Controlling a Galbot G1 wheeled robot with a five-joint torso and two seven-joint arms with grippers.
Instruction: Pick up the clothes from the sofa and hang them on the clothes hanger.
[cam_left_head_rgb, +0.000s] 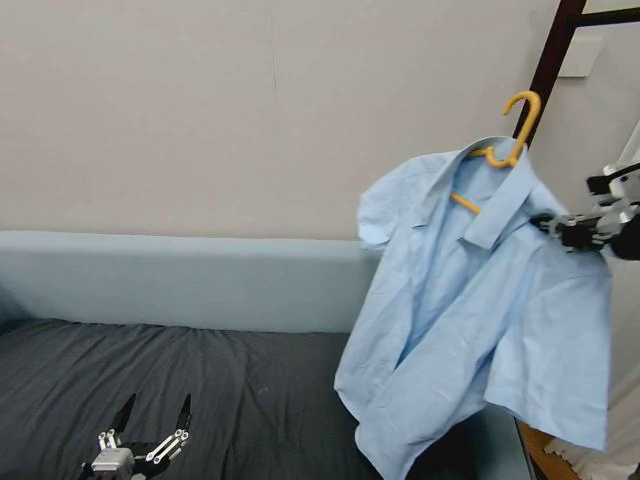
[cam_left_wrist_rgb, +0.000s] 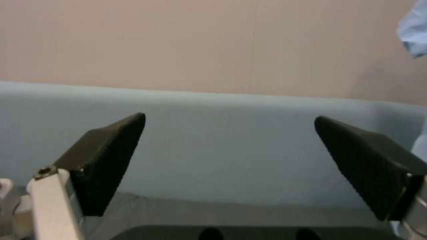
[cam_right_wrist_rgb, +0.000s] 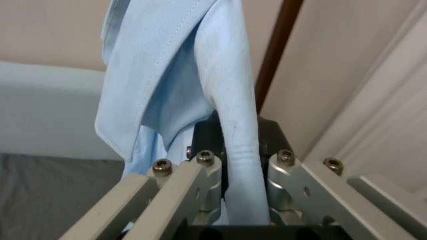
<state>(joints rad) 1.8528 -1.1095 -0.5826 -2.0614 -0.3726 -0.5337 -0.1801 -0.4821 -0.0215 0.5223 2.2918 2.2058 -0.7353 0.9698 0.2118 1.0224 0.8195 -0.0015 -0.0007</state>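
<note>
Charcoal fabric sofa seat (cam_left_head_rgb: 200, 380) lies under the left gripper (cam_left_head_rgb: 158, 405), parked low with fingers spread wide. Rightward, the pale blue short-sleeved shirt (cam_left_head_rgb: 470, 310) hangs clear of the sofa on a yellow plastic hanger (cam_left_head_rgb: 518, 130), its shoulder pinched by the right gripper (cam_left_head_rgb: 578, 230) beside the dark wooden rack post (cam_left_head_rgb: 552, 55). Hanging looks the step in hand; next, the hook likely needs lifting onto the rack's bar.

Left pincer (cam_left_head_rgb: 158, 403): low, fingers pointing forward, spread wide apart. Right pincer (cam_left_head_rgb: 552, 226): raised, arm extended, fingers clamped on light blue shirt (cam_left_head_rgb: 470, 330).
</note>
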